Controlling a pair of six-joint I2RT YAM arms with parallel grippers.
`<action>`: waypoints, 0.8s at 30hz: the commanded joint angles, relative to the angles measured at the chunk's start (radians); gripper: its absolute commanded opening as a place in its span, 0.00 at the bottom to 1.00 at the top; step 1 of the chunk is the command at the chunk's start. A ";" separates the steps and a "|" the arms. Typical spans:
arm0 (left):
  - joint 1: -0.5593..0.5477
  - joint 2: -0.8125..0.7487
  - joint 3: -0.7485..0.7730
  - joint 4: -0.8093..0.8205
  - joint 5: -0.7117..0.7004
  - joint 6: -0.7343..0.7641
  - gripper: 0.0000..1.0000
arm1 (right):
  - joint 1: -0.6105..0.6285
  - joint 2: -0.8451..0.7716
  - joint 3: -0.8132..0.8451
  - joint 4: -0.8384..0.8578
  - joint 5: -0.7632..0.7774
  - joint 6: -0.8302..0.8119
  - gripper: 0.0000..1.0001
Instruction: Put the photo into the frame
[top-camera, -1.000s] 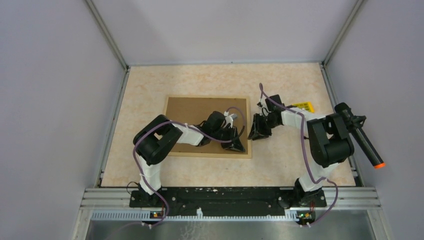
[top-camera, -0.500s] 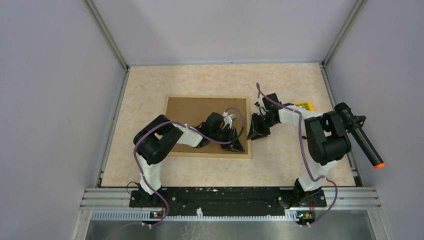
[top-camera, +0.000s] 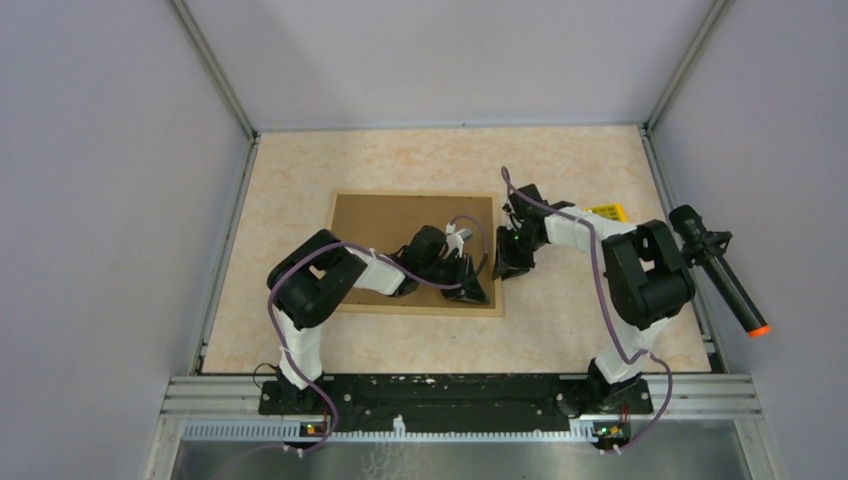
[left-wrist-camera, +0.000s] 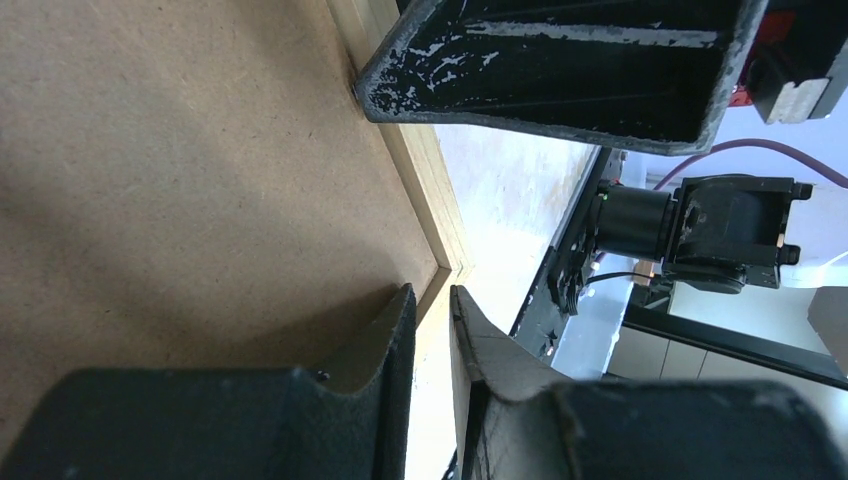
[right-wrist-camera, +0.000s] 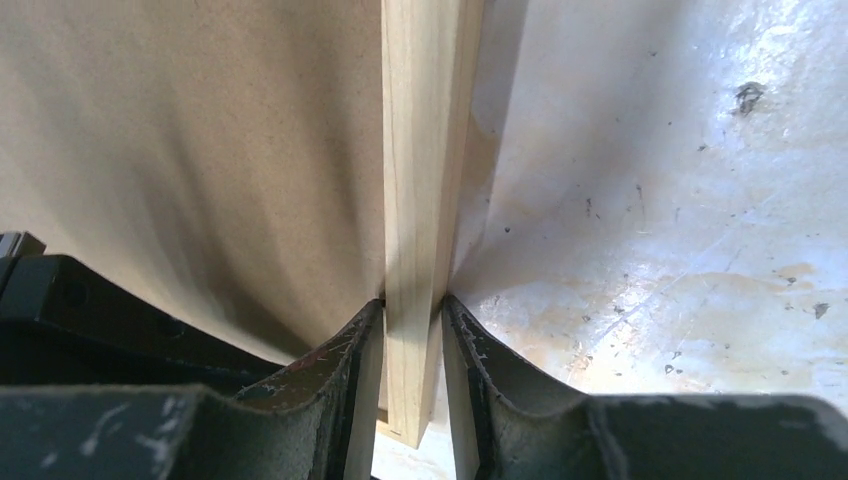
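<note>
Arms: two, both bent in over the table (top-camera: 400, 160) toward its middle.
Frame: one frame (top-camera: 390, 225) of light wood lay flat near the table's centre, back up, so that only its brown board and pale rails showed.
Left gripper: one left gripper (top-camera: 468, 288), low over the frame's near right corner; its two fingers (left-wrist-camera: 395, 330) were drawn almost together with only a sliver between them. I could not tell whether anything was nipped in that sliver.
Right gripper: one right gripper (top-camera: 508, 262), at the frame's right-hand edge, part-way closed. Its two fingers (right-wrist-camera: 355, 360) pressed on the two sides of the wooden rail, one over the board side and one over the table side, pinching the rail.
Spacing: the two grippers were near each other, both by the right end of the frame.
Other things: one yellow label (top-camera: 606, 212) lay on the table behind the right arm; one black rod (top-camera: 722, 282) with an orange tip was at the right wall.
</note>
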 joint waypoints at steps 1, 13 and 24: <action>-0.004 0.047 -0.049 -0.072 -0.030 0.029 0.25 | 0.073 0.137 -0.026 -0.017 0.265 0.053 0.30; -0.004 0.002 -0.040 -0.093 -0.014 0.043 0.26 | 0.131 0.190 0.138 -0.078 0.207 0.024 0.34; 0.008 -0.106 0.079 -0.269 -0.011 0.119 0.36 | -0.160 0.118 0.328 -0.087 -0.116 -0.086 0.50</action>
